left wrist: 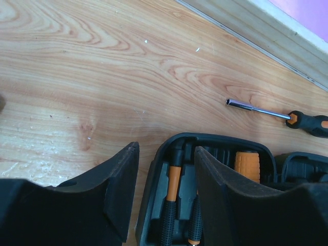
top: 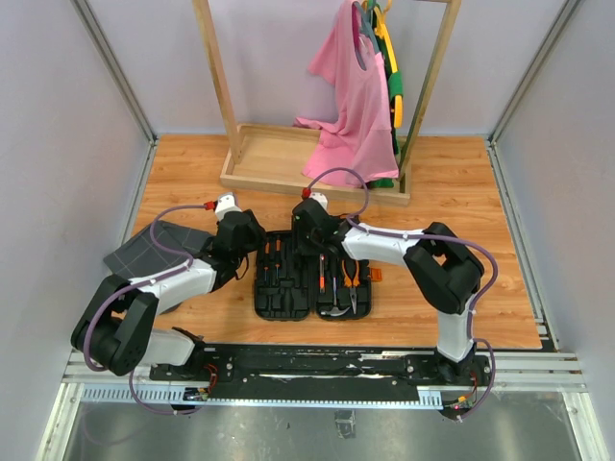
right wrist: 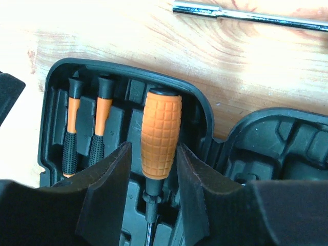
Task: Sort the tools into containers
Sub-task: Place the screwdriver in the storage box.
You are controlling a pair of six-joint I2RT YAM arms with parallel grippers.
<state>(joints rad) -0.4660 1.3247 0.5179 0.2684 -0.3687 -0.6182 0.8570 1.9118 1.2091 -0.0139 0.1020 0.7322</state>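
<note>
The black tool case (top: 269,305) lies open near the table's front, in two halves. Its left half holds two thin orange-and-black screwdrivers (right wrist: 72,128) and a fat orange-handled screwdriver (right wrist: 161,133). Its right half holds pliers (top: 352,274) and other tools. My right gripper (right wrist: 154,148) is open, with a finger on each side of the fat screwdriver's handle; a gap shows at the left finger. It is hidden in the top view (top: 302,250). My left gripper (left wrist: 166,148) is open and empty, straddling the case's left rim (left wrist: 154,164). One screwdriver (left wrist: 266,111) lies loose on the wood beyond the case.
A dark grey grid-patterned fabric (top: 154,248) lies left of the left arm. A wooden clothes rack base (top: 279,158) with a pink shirt (top: 351,106) stands at the back. The case's orange latch (top: 375,276) sticks out on the right.
</note>
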